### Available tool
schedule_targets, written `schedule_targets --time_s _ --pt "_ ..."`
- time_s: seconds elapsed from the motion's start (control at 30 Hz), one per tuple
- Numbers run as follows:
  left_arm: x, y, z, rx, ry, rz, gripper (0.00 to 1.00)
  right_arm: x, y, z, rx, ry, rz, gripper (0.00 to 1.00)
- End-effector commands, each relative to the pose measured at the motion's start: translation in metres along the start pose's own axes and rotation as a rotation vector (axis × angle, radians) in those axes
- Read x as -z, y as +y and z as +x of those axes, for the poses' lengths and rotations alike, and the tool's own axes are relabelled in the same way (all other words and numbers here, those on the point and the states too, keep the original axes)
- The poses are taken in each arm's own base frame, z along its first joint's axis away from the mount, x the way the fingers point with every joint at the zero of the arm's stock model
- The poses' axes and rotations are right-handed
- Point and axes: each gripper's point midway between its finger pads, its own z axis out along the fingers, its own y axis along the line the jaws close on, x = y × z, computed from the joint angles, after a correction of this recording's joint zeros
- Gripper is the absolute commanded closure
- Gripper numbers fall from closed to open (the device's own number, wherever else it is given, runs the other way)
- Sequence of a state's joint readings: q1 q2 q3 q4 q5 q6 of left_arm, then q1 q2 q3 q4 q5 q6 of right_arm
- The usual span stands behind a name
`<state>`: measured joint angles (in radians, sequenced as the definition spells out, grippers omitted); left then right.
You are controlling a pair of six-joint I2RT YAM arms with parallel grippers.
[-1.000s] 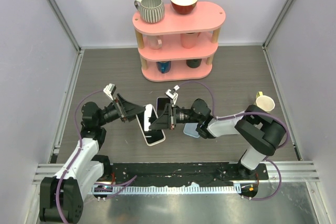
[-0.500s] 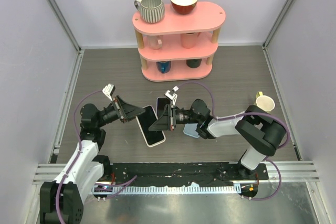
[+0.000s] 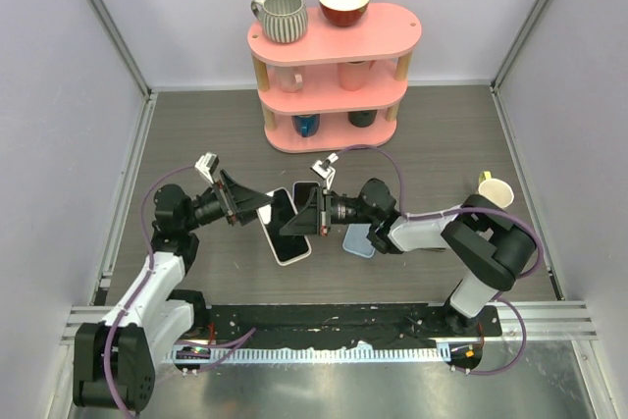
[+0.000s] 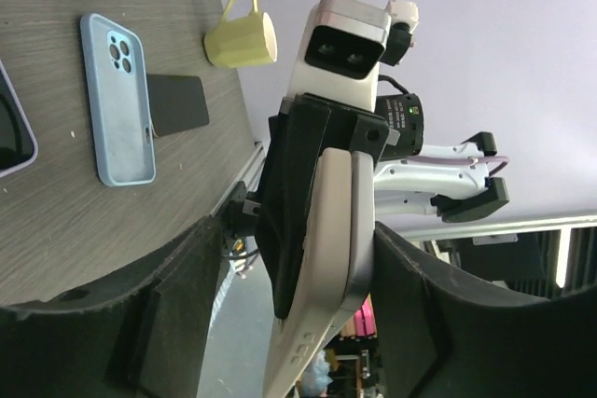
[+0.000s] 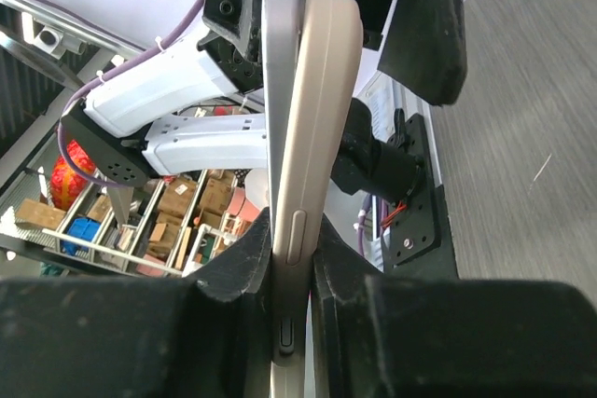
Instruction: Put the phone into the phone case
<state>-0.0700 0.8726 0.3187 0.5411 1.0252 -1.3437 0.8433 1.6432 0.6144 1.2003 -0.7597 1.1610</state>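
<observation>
Right pincer [image 3: 302, 229] is clenched on the phone [image 3: 285, 238], holding it tilted off the counter [image 3: 442, 134], about midway along the near edge. Left pincer [image 3: 260, 207] is released, its fingers spread wide either side of the phone's far end. One phone is held: dark screen, cream-white body, and edge-on it shows two pale layers pressed together. One other dark phone [image 3: 305, 191] lies just beyond it. One light-blue case [image 3: 358, 242] lies flat just to its right, camera cluster up. One yellow mug [image 3: 497, 192] stands by the right edge.
</observation>
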Motion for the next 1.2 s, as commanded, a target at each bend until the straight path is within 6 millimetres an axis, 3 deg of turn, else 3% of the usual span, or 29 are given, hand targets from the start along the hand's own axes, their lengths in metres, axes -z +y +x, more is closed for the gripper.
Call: schedule_targets --time_s 0.0,0.13,0.27,0.47,0.67,0.83,0.93,1.17 --pt "-0.005 -0.006 -0.009 0.031 0.010 -0.006 0.34 0.002 0.053 -0.040 0.227 -0.091 -0.171 0.97" --pt "-0.008 -0.007 -0.019 0.062 -0.035 -0.011 0.33 0.004 0.054 -0.049 0.253 -0.099 -0.173 0.96" --pt "-0.009 -0.023 -0.032 0.137 -0.112 0.059 0.27 0.001 0.044 -0.053 0.260 -0.091 -0.138 0.96" --pt "-0.010 -0.015 -0.038 0.227 -0.151 0.050 0.24 -0.006 0.027 -0.059 0.267 -0.080 -0.069 0.96" --pt "-0.008 -0.009 -0.041 0.307 -0.195 0.043 0.27 -0.009 0.013 -0.059 0.249 -0.075 -0.040 0.96" --pt "-0.012 -0.015 -0.048 0.248 -0.186 0.048 0.17 -0.010 0.002 -0.059 0.234 -0.062 -0.037 0.96" --pt "-0.015 -0.016 -0.049 0.242 -0.170 0.050 0.19 -0.011 -0.001 -0.061 0.223 -0.065 -0.037 0.96" --pt "-0.014 0.005 -0.042 0.268 -0.154 -0.018 0.31 -0.012 -0.007 -0.062 0.220 -0.082 -0.038 0.97"
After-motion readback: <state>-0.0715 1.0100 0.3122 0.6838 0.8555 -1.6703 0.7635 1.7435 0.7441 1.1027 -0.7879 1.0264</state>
